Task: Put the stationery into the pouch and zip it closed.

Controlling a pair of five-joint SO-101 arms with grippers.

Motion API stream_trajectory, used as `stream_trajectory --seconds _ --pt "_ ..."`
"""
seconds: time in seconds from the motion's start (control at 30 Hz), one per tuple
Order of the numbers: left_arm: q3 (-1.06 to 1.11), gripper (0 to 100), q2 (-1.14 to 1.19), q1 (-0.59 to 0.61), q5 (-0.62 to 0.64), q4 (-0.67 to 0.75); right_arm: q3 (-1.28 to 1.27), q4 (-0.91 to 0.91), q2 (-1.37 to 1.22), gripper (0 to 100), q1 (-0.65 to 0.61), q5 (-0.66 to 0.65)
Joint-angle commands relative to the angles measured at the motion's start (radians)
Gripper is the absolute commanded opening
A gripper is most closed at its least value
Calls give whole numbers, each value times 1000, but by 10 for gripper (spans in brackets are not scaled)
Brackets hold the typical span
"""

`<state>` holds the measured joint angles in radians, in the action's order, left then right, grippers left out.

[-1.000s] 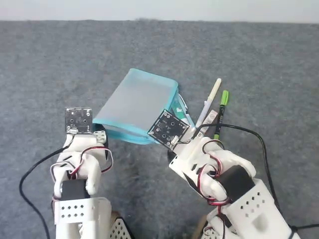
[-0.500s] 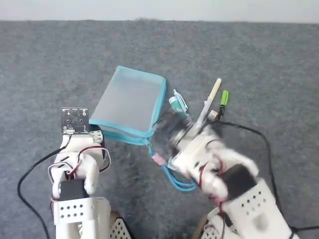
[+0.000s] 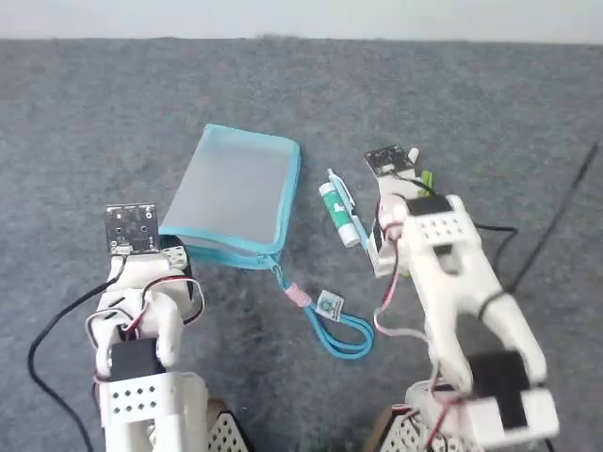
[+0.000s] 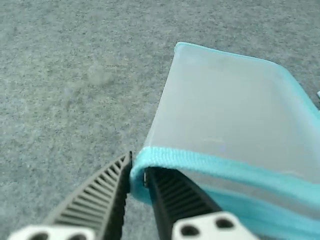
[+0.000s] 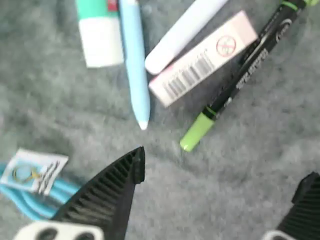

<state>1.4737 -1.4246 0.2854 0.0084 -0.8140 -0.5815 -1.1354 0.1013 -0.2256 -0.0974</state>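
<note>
Beneath my right arm [image 3: 462, 273] the marker [image 3: 426, 177] is mostly hidden, my right gripper [image 5: 222, 167] spread wide, my left gripper [image 4: 138, 167] pinching the pouch [image 4: 235, 115] rim.

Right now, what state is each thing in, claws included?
pouch: lying flat, apparently unzipped, rim pinched
left claw: shut on the pouch
right claw: open, empty
glue stick: loose, outside pouch
blue pen: loose, outside pouch
white pen: loose, outside pouch
eraser: loose, outside pouch
green marker: loose, outside pouch
</note>
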Motion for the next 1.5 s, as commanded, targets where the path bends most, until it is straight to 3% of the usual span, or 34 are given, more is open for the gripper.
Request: stream_trajectory --seconds 0.0,0.1,0.37,0.63,0.8,1.23,1.47 --pt "-31 12 -11 8 20 32 112 22 -53 434 45 34" --pt "-30 12 -11 6 20 32 149 30 -113 422 76 41" --pt "-22 12 -12 5 20 34 175 117 -248 210 96 43" --pt "-22 12 -12 5 20 34 173 140 -274 164 97 35" --pt "-22 12 -12 5 20 34 170 139 -274 10 101 34" --pt "38 12 -12 5 18 133 74 142 -186 7 148 29" --pt "39 12 -12 5 18 133 44 140 -180 7 147 -55"
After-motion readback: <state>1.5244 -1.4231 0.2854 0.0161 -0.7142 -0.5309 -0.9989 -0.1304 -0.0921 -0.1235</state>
